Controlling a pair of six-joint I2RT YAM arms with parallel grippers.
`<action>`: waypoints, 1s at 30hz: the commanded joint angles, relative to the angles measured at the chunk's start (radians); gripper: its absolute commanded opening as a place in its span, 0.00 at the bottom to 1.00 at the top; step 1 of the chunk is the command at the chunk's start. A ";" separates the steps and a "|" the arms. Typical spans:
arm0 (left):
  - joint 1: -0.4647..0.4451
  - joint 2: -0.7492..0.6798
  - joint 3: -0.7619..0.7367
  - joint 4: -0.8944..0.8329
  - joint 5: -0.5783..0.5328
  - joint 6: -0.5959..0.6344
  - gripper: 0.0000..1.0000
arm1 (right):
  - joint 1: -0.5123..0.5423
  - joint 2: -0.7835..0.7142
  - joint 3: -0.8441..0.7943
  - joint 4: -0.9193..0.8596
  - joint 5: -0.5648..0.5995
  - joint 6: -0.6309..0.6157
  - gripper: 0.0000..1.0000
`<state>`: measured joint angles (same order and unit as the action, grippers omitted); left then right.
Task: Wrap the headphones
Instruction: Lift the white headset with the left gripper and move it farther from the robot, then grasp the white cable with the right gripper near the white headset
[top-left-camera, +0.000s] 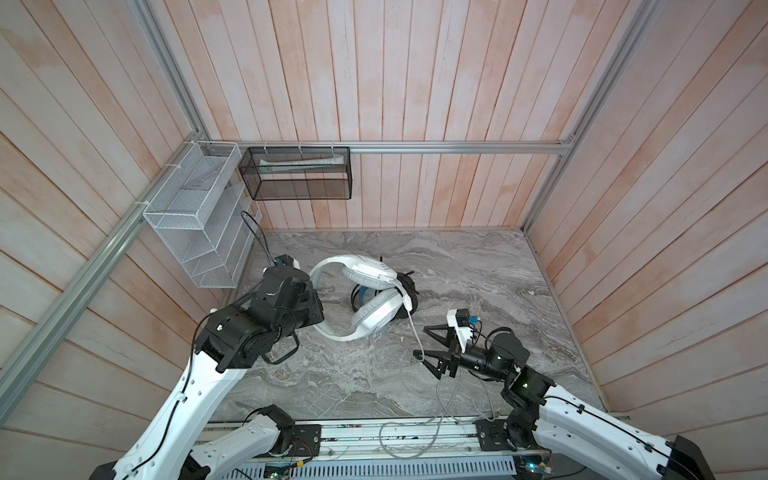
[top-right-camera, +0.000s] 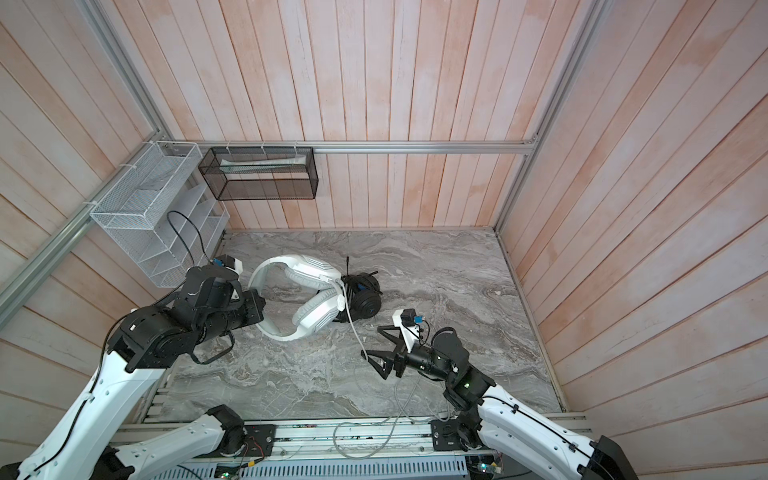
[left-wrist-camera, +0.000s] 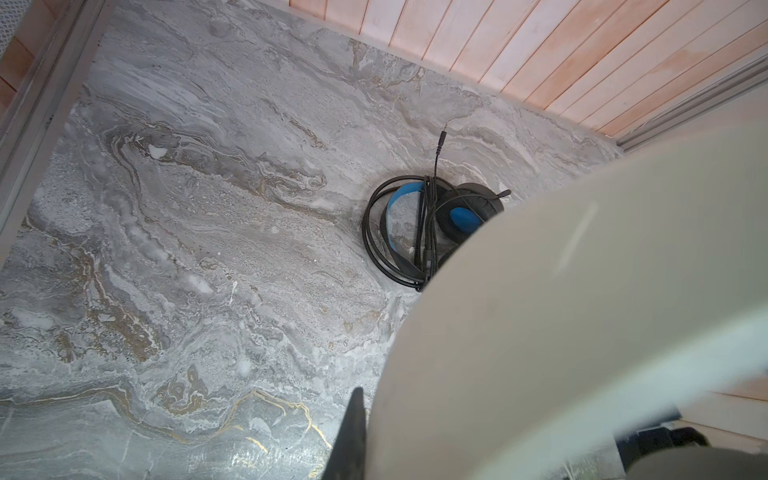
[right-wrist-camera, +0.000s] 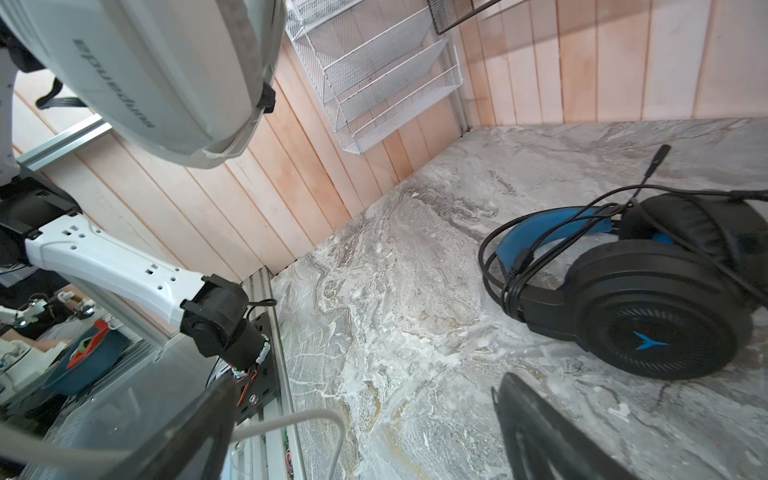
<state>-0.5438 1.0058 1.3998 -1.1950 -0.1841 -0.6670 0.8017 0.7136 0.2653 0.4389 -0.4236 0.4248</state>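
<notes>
Grey cable (top-left-camera: 414, 328) draped over spread right hand (top-left-camera: 419, 341).

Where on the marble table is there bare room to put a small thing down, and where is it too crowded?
Bare: the marble tabletop from the black headset to the right wall, and the front middle between the left arm and the grey cable. Crowded: around the white headset and the open right hand.

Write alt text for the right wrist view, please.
A black headset with a blue inner headband lies on the marble table, its cable looped around the band. Close to the camera the right end effector is open, a grey cable crossing one finger; a white headset hangs in the air beyond.
</notes>
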 joint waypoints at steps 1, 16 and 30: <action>0.101 -0.001 0.042 0.090 0.099 0.025 0.00 | 0.019 0.001 0.028 0.043 -0.007 -0.032 0.99; 0.258 0.079 0.123 0.099 0.252 0.047 0.00 | 0.025 0.158 -0.125 0.182 0.088 -0.012 1.00; 0.263 0.089 0.111 0.113 0.198 0.059 0.00 | 0.188 0.490 -0.075 0.289 0.087 -0.045 0.62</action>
<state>-0.2867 1.0988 1.4975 -1.1584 0.0200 -0.6121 0.9707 1.1812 0.1600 0.6830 -0.3553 0.3897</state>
